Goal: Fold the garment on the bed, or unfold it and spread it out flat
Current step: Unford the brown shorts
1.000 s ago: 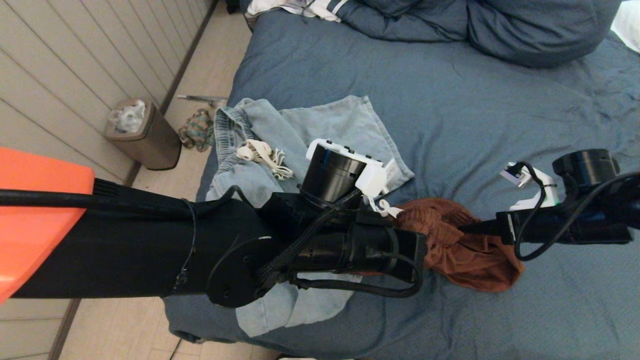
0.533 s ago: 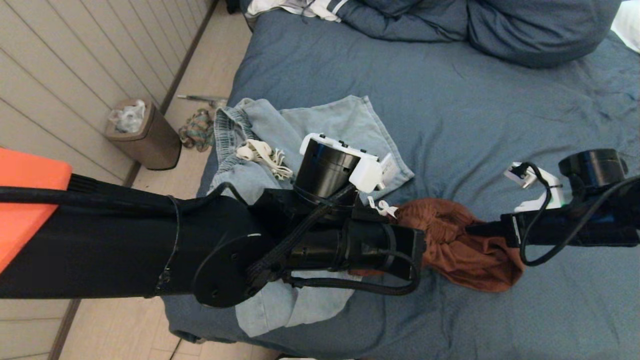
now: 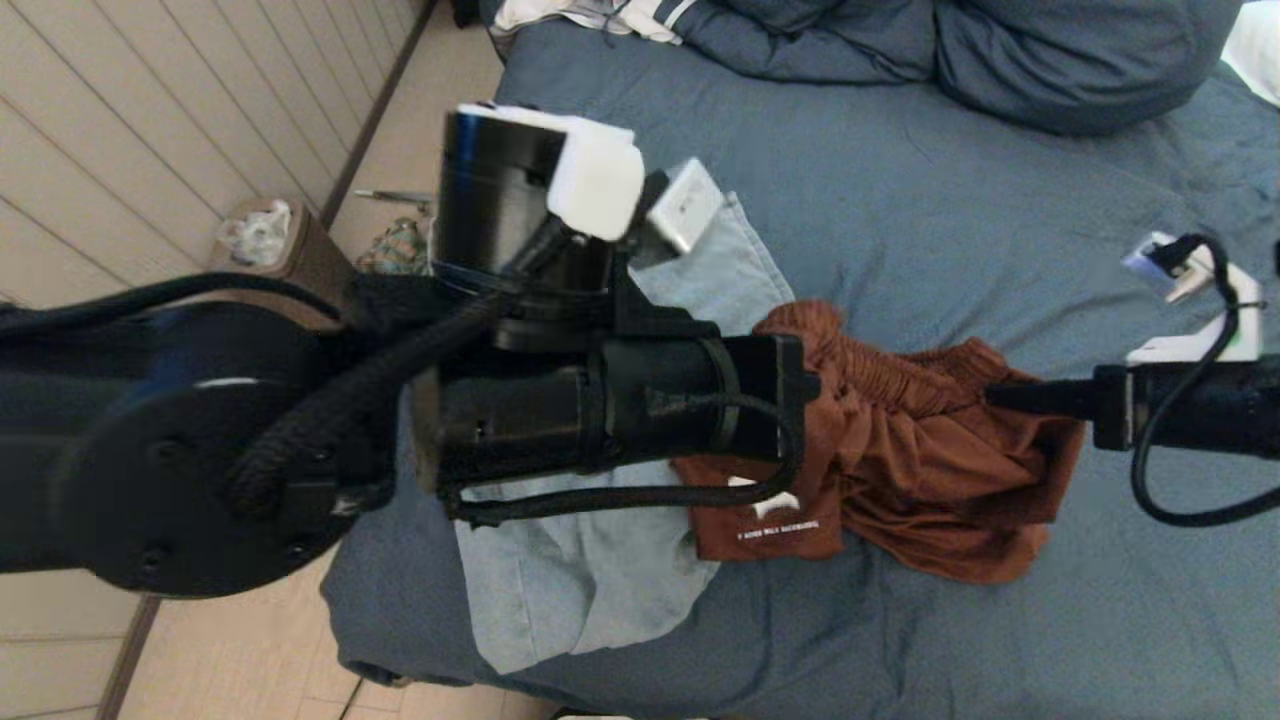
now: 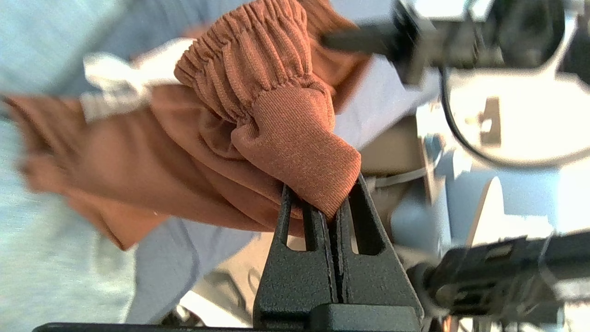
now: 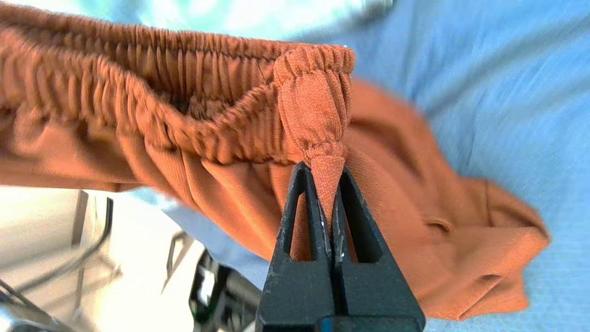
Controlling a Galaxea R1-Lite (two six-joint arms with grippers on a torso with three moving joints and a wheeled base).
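A rust-brown garment [image 3: 900,450] with an elastic waistband lies mostly on the slate-blue bed, held between my two grippers. My left gripper [image 3: 800,385] is shut on one end of the waistband, and the pinched cloth [image 4: 295,152] bulges out of the left gripper [image 4: 329,203]. My right gripper [image 3: 1000,395] is shut on the other end. In the right wrist view the right gripper [image 5: 328,180] pinches a bunched fold of the waistband [image 5: 207,115]. The rest of the garment sags below the waistband onto the bed, with a white printed label showing.
A light blue garment [image 3: 570,580] lies crumpled on the bed's left edge, partly under my left arm. A bunched blue duvet [image 3: 1000,50] fills the far end. Beyond the left edge are the floor, a brown waste bin [image 3: 270,250] and a panelled wall.
Both arms have risen, but the rust-brown garment still lies mostly on the bed, its waistband slack between them. The right gripper has closed on the waistband.
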